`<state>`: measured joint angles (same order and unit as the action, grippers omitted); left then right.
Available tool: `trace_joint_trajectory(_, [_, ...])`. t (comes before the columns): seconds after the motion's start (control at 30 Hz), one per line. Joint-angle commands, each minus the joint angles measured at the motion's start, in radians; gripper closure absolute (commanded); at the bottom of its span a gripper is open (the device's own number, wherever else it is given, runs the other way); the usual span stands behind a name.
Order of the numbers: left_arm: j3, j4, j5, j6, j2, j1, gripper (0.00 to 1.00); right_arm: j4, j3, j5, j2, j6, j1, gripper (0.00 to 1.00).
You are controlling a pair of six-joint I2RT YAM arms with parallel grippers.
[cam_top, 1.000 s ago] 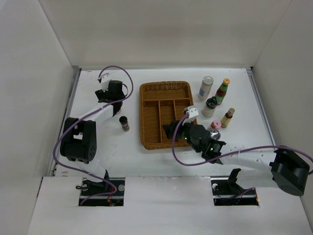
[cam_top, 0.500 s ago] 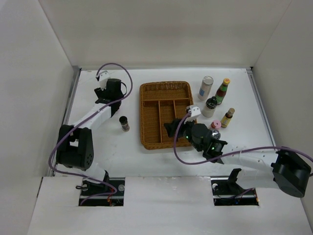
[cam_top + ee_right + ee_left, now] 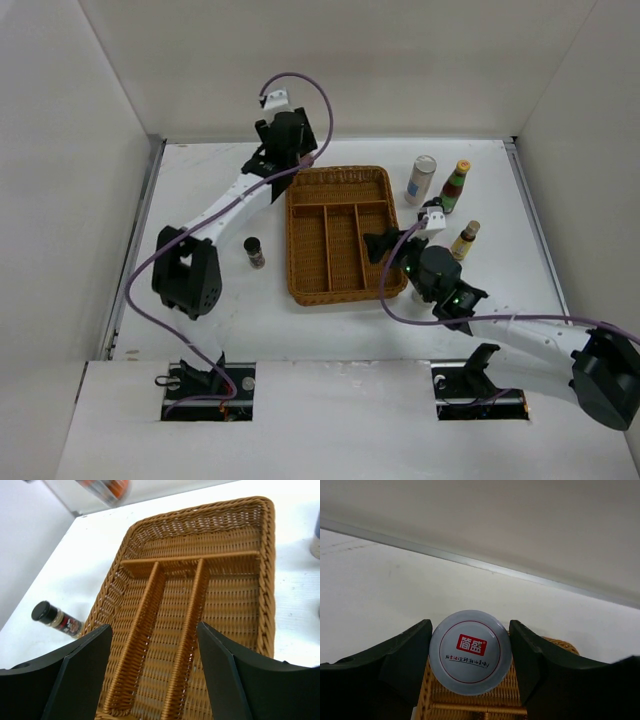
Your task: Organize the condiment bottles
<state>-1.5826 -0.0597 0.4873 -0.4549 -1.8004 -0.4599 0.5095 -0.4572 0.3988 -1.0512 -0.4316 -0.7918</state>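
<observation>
White walls box in a pale table with a brown wicker tray at its middle, divided so each container can get a slot. The left gripper is clamped on a pale-lidded jar by its sides, above the tray's far left corner, probably ready for lowering in. The right gripper hangs spread and empty over the long compartments. A tall white shaker, a yellow-capped sauce bottle and an amber bottle wait right of the tray. A dark-lidded spice jar stands left.
</observation>
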Motion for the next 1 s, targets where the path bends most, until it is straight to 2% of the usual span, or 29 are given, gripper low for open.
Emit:
trace_joint_trajectory(0.0, [-0.102, 0.061, -0.036, 0.009, -0.082, -0.018, 0.70, 0.054, 0.005, -0.017, 0.017, -0.024, 0.022, 0.25])
trace_joint_trajectory(0.2, [-0.126, 0.063, -0.055, 0.005, -0.166, -0.026, 0.70, 0.054, 0.017, -0.017, 0.019, -0.029, 0.045, 0.24])
trace_joint_trajectory(0.47, [0.004, 0.113, -0.027, 0.013, -0.163, -0.023, 0.70, 0.054, 0.023, -0.012, 0.010, -0.038, 0.065, 0.22])
trace_joint_trajectory(0.53, [0.039, 0.124, -0.021, 0.015, -0.165, -0.021, 0.62, 0.054, 0.025, -0.005, 0.016, -0.038, 0.072, 0.19])
trace_joint_trajectory(0.6, [0.064, 0.127, -0.021, 0.019, -0.169, -0.027, 0.48, 0.032, 0.020, -0.003, 0.036, -0.035, 0.084, 0.15])
trace_joint_trajectory(0.7, [0.105, 0.141, 0.000, 0.035, -0.146, -0.033, 0.27, -0.119, -0.030, 0.012, 0.117, -0.039, 0.117, 0.13])
trace_joint_trajectory(0.77, [0.151, 0.182, 0.013, 0.035, -0.100, -0.039, 0.16, -0.222, -0.067, 0.053, 0.176, -0.041, 0.125, 0.13])
trace_joint_trajectory(0.97, [0.337, 0.404, 0.010, 0.053, 0.125, -0.087, 0.01, -0.515, -0.118, 0.293, 0.321, -0.038, 0.101, 0.17])
